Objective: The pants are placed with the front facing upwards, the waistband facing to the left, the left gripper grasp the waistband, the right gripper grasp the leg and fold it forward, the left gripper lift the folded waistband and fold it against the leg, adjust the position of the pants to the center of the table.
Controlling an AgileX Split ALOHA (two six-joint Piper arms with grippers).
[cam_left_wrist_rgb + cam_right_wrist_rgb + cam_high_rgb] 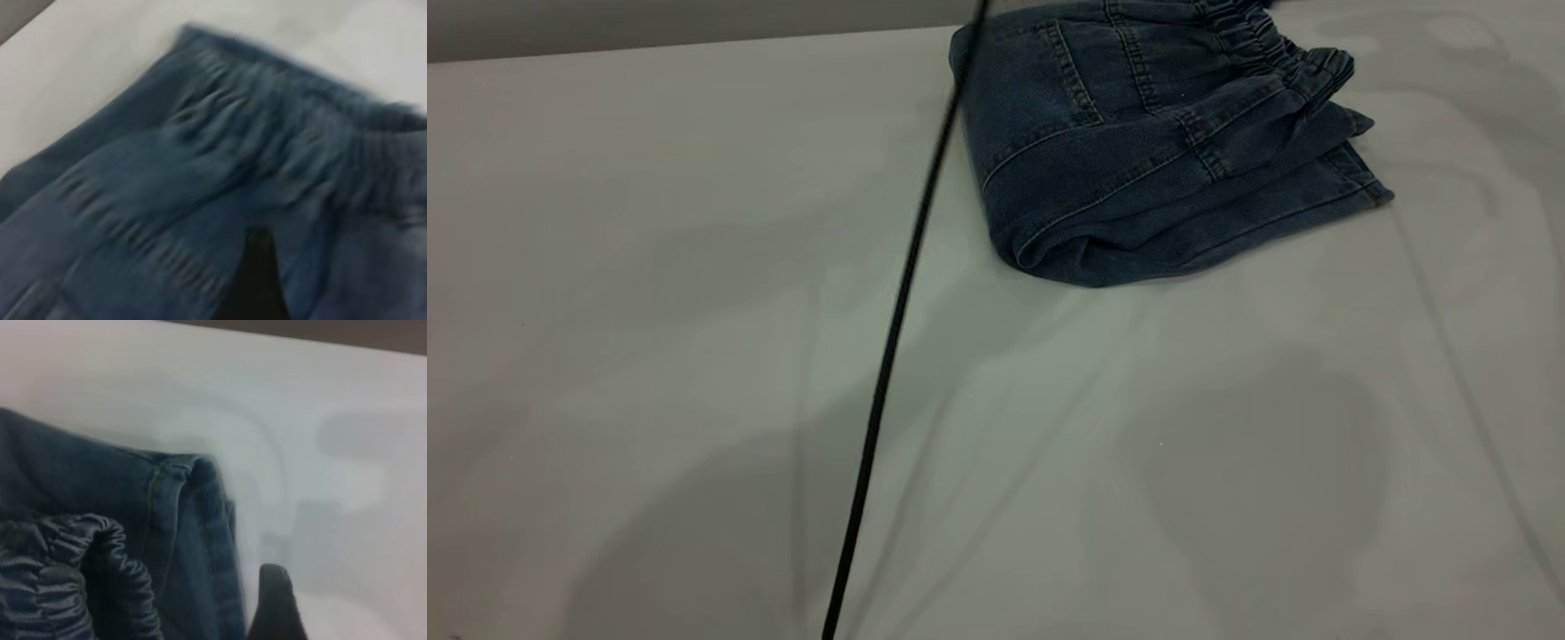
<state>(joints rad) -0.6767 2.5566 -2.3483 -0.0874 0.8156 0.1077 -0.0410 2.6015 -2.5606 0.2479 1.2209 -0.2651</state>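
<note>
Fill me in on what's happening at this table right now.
A pair of short blue denim pants lies folded into a compact bundle near the far edge of the pale grey table, its gathered elastic waistband on top. Neither gripper is holding the fabric. A dark fingertip of the left gripper hovers just over the denim, and one of the right gripper sits beside the bundle's edge. A thin black cable crosses the exterior view.

The pale worktop [694, 267] carries folded pants [1138, 160] at one o'clock, seemingly with a thin black cable [889, 356] crossing.

Dark blue denim pants [1138, 160] with tan stitching, darker puckered waistband [1272, 44], pale grey-white table [649, 311]
</note>
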